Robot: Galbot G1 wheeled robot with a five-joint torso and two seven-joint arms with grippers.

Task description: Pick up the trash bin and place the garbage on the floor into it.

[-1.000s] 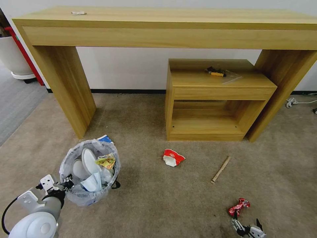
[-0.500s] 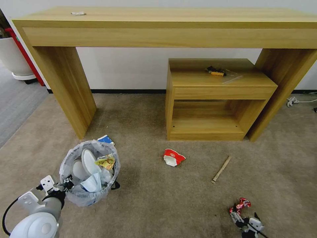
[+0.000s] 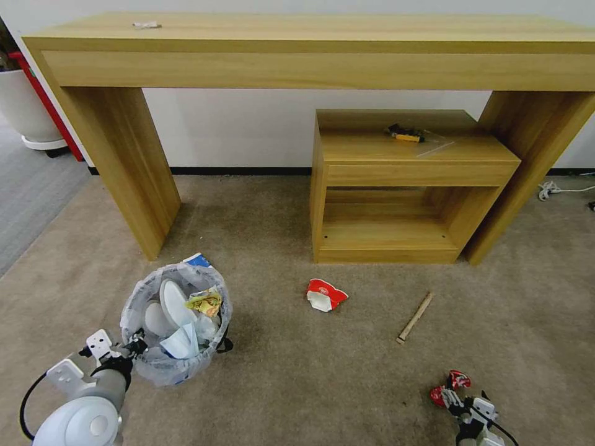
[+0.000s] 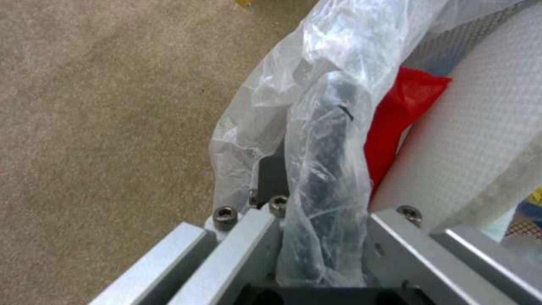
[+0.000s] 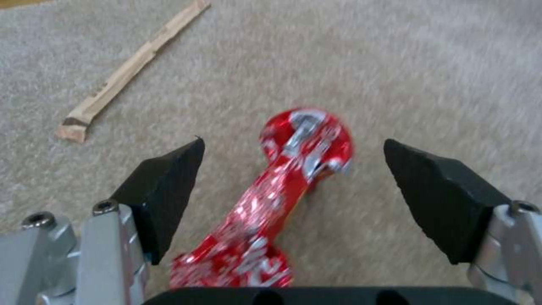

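Note:
The trash bin (image 3: 176, 322), grey with a crinkled plastic liner, stands on the beige floor (image 3: 297, 384) at the lower left, holding white slippers, a wrapper and a blue mask. My left gripper (image 3: 133, 347) is shut on its rim (image 4: 327, 148), pinching the bag, with a red wrapper (image 4: 395, 123) just inside. My right gripper (image 5: 292, 146) is open low over the carpet, and the crushed red can (image 5: 294, 182) lies between its fingers (image 3: 462, 402). A red-white cup (image 3: 325, 294), a wooden stick (image 3: 414, 318) and a blue-white carton (image 3: 198, 259) behind the bin lie on the floor.
A long wooden desk (image 3: 310, 43) spans the back wall, with a low open cabinet (image 3: 403, 186) under it. A white plant pot (image 3: 25, 105) and grey carpet (image 3: 31, 192) are at far left. Cables (image 3: 551, 191) lie at far right.
My right gripper has moved forward so the crushed can now sits between its open fingers. The left arm and the bin have shifted slightly to the right.

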